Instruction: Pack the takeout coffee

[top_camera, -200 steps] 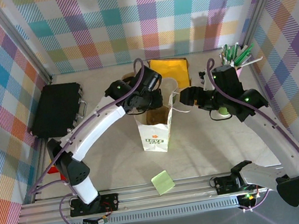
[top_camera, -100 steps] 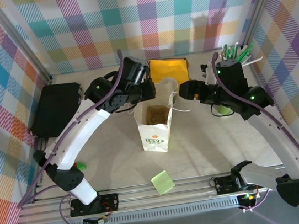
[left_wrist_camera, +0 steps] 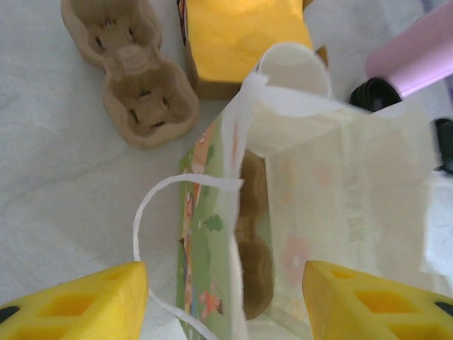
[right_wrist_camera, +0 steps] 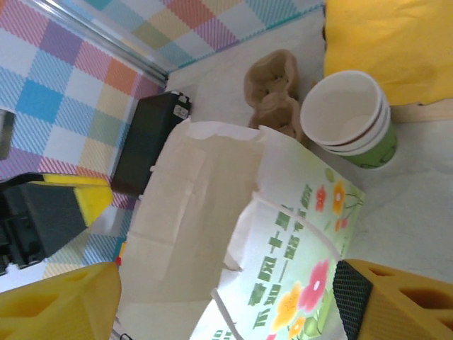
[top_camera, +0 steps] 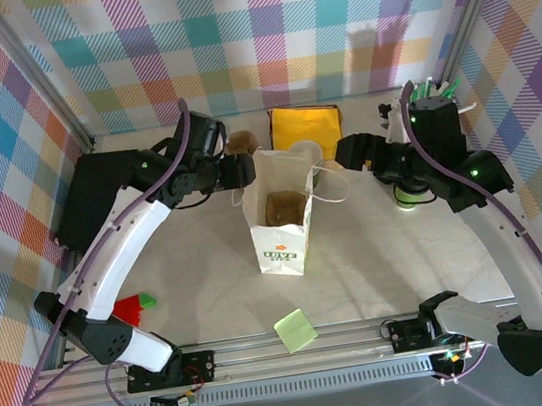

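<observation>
Seen from above, the left gripper (top_camera: 240,171) has swung off the paper bag (top_camera: 279,224) to its left and opened partway. The takeout coffee (top_camera: 306,151) stands lidless just behind the bag, between it and the wider-open, empty right gripper (top_camera: 349,151). In the left wrist view the cup's rim shows past the bag's far edge – well ahead of the spread fingers (left_wrist_camera: 85,301); in the right wrist view it stands beyond the bag, beside a yellow packet (right_wrist_camera: 396,42).

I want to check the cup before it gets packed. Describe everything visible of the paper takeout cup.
The paper takeout cup is cream above a green lower band, its rim ridged as if cups are nested. It is lidless, empty inside and upright on the table, just beyond the paper bag and beside the yellow packet. Whether it touches either is unclear.
</observation>
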Available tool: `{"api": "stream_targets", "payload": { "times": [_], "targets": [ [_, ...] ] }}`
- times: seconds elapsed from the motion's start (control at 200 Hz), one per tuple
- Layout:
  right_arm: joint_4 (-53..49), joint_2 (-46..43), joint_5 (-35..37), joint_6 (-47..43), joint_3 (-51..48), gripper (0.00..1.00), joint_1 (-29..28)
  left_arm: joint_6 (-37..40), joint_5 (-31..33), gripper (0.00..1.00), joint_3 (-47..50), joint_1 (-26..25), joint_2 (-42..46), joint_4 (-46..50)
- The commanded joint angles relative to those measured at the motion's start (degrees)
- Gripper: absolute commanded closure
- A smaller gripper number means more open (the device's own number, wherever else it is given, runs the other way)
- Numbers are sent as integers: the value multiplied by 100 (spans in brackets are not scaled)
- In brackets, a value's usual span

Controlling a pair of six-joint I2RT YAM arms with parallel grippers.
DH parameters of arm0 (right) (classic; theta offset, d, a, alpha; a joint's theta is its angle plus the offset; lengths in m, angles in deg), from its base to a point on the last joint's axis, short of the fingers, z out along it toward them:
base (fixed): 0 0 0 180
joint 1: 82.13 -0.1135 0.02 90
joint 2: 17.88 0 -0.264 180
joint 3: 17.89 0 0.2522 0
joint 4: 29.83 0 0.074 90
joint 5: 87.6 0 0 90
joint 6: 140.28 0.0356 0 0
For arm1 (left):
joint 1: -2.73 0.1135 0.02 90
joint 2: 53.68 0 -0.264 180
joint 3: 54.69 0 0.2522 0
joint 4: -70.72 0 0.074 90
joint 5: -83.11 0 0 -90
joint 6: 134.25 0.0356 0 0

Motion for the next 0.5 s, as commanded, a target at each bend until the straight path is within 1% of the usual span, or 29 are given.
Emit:
{"api": "stream_targets", "payload": {
  "times": [0.0,0.045,0.16,0.245,0.29,0.365,0.435,0.495],
  "targets": [
    [-365,-185,241,-282,-40,20,105,379,-421,41,421,85,-79,-513],
    [-472,-227,372,-313,-72,19,130,349,-350,45,532,85,-139,-607],
    [-593,-306,542,-362,-202,18,252,176,-277,60,675,83,-282,-741],
    [-755,-294,838,-436,-242,18,337,-39,-147,69,823,77,-231,-929],
    [-819,-285,1026,-488,-271,18,389,-260,30,73,901,77,-174,-996],
    [-844,-294,1393,-581,-378,16,479,-524,7,80,1052,68,-72,-1200],
    [-828,-278,1748,-590,-485,15,613,-806,144,84,1132,27,-2,-1250],
    [-793,-243,1935,-668,-552,14,741,-972,190,85,1206,-16,57,-1299]
  ]
}}
